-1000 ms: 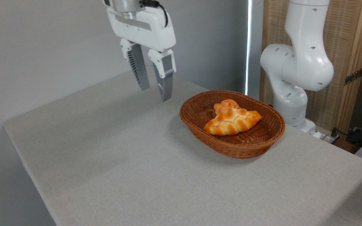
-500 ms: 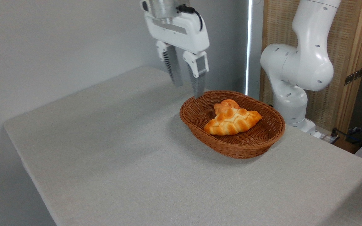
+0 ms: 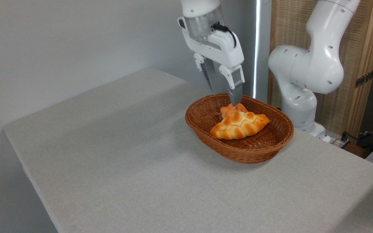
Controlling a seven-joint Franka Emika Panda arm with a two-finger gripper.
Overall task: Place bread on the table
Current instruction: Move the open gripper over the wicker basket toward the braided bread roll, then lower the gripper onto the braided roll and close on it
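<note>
Your gripper (image 3: 226, 97) hangs with jaws parted, empty, over the wicker basket's (image 3: 238, 153) far rim. The braided loaf (image 3: 240, 126) lies in the basket below and just nearer the camera than the fingertips, untouched; a knotted bun (image 3: 232, 109) sits directly beneath them.

The bread (image 3: 240, 126) lies in the basket (image 3: 257, 152) on the table (image 3: 125, 155), bun (image 3: 232, 109) behind it.

Empty pincer (image 3: 226, 97) hovers above basketed bread (image 3: 240, 126).
</note>
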